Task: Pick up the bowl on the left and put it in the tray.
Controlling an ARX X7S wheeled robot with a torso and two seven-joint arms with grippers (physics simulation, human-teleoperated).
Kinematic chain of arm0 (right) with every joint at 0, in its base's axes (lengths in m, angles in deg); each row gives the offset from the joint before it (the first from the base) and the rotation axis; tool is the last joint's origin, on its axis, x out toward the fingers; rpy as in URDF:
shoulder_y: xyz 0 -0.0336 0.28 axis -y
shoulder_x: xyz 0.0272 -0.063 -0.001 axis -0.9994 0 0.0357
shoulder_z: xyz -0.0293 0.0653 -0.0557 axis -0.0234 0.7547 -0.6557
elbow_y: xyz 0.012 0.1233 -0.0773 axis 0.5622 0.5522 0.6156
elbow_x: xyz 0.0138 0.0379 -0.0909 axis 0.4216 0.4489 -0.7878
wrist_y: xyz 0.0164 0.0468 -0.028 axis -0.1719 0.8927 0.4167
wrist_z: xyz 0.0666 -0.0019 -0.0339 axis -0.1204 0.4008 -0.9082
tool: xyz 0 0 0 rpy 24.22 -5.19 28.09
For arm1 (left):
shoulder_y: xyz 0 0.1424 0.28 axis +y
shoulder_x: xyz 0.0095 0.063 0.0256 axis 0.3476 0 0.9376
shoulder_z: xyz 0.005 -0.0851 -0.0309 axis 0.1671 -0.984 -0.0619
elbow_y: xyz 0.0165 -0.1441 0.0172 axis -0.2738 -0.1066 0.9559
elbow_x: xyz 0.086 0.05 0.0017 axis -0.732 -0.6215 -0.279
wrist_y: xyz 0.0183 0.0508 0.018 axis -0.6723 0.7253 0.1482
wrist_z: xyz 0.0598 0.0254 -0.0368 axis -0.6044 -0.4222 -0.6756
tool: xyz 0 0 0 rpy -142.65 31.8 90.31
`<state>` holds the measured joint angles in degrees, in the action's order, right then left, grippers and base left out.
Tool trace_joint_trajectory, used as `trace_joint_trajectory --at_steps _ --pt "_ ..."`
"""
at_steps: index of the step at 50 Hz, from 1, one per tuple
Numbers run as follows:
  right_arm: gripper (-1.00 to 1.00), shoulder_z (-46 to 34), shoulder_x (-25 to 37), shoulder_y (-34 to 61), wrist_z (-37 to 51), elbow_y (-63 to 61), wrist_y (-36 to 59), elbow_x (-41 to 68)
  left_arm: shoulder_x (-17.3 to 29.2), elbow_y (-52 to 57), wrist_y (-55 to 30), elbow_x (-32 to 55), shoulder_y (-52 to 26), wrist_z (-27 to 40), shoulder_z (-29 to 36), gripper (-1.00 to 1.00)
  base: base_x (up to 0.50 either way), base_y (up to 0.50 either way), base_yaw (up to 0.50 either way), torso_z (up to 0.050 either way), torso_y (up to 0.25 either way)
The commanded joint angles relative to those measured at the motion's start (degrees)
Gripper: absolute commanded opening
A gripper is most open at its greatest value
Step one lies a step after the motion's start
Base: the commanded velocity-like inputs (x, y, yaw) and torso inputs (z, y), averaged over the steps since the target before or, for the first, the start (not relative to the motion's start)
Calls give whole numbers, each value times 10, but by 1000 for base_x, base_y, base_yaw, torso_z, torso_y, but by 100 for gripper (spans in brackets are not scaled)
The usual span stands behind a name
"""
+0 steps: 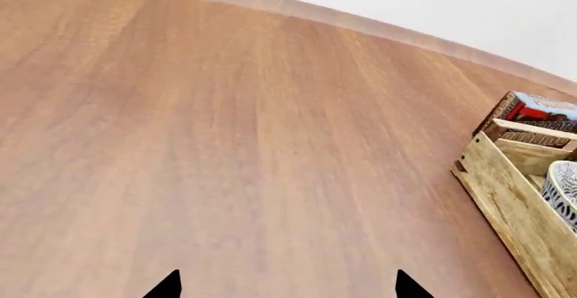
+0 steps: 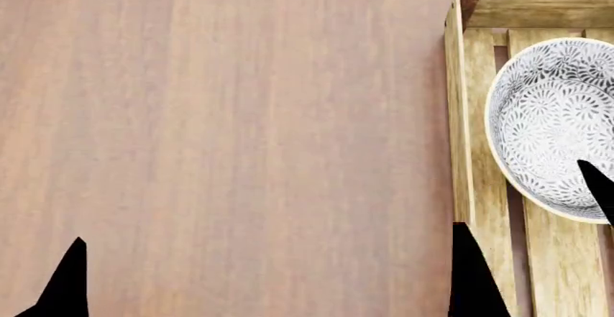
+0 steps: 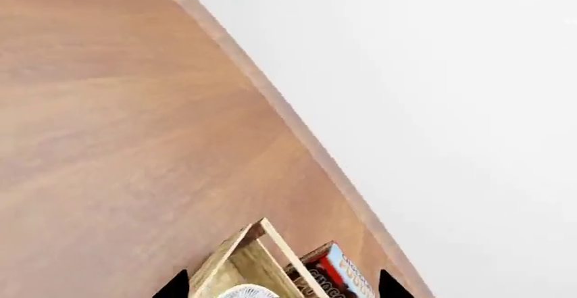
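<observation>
The bowl (image 2: 551, 116), white with a fine grey floral pattern, sits inside the tray (image 2: 470, 116), a light-wood slatted crate at the right edge of the head view. My left gripper (image 2: 273, 277) hangs open over bare table to the left of the tray, nothing between its fingers. In the left wrist view the left gripper (image 1: 288, 286) shows only two dark tips, with the tray (image 1: 500, 190) and bowl (image 1: 563, 186) off to one side. My right gripper (image 3: 281, 284) is open above the tray (image 3: 230, 251), the bowl's rim (image 3: 248, 291) showing between its tips. Nothing grips the bowl.
A red and brown chocolate pudding box (image 1: 536, 112) lies just beyond the tray's far end, also seen as the pudding box (image 3: 338, 278) in the right wrist view. The brown wooden table (image 2: 240, 116) stretches left of the tray; its far edge (image 1: 361, 24) meets a white background.
</observation>
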<state>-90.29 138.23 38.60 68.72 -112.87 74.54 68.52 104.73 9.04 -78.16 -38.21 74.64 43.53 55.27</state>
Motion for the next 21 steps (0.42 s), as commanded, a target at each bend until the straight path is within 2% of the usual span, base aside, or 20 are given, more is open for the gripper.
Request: trace_joint_trajectory --at_steps 1,2,3,4,5,8,9,10,12,13,14,15,16,17,21 --pt "100 -160 7 -171 221 104 -470 -105 19 17 78 28 68 -81 -27 100 0 0 0 0 0" --pt "100 -170 -1 -180 211 122 -524 -103 18 14 92 32 77 -94 -30 100 0 0 0 0 0" --pt "100 -175 -13 -186 201 132 -534 -104 20 13 99 37 83 -104 -32 100 0 0 0 0 0" --pt "100 -182 -44 -197 219 161 -586 -146 22 10 117 64 99 -128 -43 100 0 0 0 0 0" --pt "100 -191 -58 -203 205 177 -606 -133 26 9 121 78 106 -138 -47 100 0 0 0 0 0" --pt "100 -218 -140 -226 138 282 -768 -158 24 -7 161 129 142 -186 -74 100 0 0 0 0 0" --pt "100 -191 -168 -255 112 277 -769 -145 24 -11 167 137 150 -196 -75 100 0 0 0 0 0" --pt "100 -111 -193 -330 49 285 -769 -104 21 -17 178 137 161 -211 -77 100 0 0 0 0 0" --pt "100 61 -326 -501 -123 315 -769 68 18 -27 188 146 173 -231 -77 100 0 0 0 0 0" --pt "100 147 -372 -587 -209 327 -768 154 17 -40 195 165 187 -257 -75 100 0 0 0 0 0" --pt "100 232 -382 -669 -295 338 -766 198 13 -48 200 167 190 -263 -75 100 0 0 0 0 0" --pt "100 288 -405 -672 -381 351 -767 209 13 -65 199 179 196 -279 -71 100 0 0 0 0 0" --pt "100 285 -412 -673 -467 354 -765 233 9 -71 206 182 199 -290 -72 100 0 0 0 0 0" --pt "100 283 -416 -674 -504 355 -764 254 12 -72 204 196 202 -296 -72 100 0 0 0 0 0" --pt "100 288 -444 -694 -604 360 -761 305 23 -72 206 226 218 -341 -65 100 0 0 0 0 0"
